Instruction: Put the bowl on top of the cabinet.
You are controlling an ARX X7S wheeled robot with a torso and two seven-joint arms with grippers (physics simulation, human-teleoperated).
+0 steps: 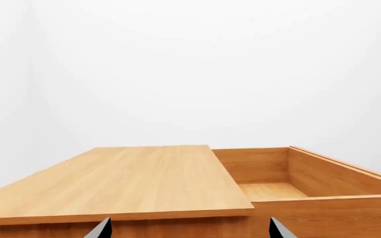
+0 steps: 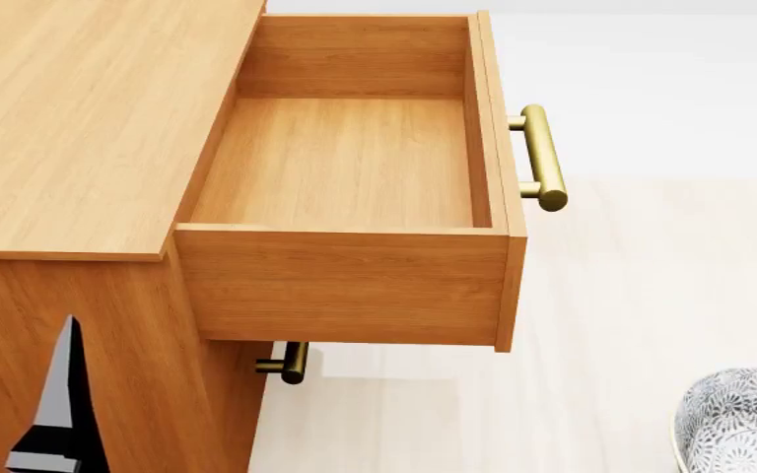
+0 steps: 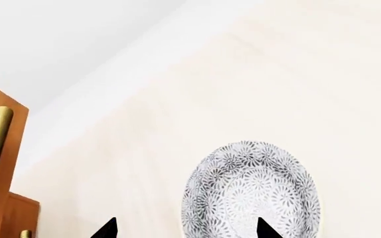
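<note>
The bowl, white with a dark floral pattern, lies over the pale floor in the right wrist view. It also shows at the head view's lower right corner. My right gripper is open, and one of its fingertips stands in front of the bowl's patterned surface. The cabinet is honey-brown wood with a flat bare top. My left gripper is open just before the top's front edge, holding nothing. A finger of it shows against the cabinet's side.
The cabinet's top drawer is pulled out wide and holds nothing; its brass bar handle juts toward the bowl's side. A lower brass handle shows under the drawer. Pale floor lies between the drawer and the bowl.
</note>
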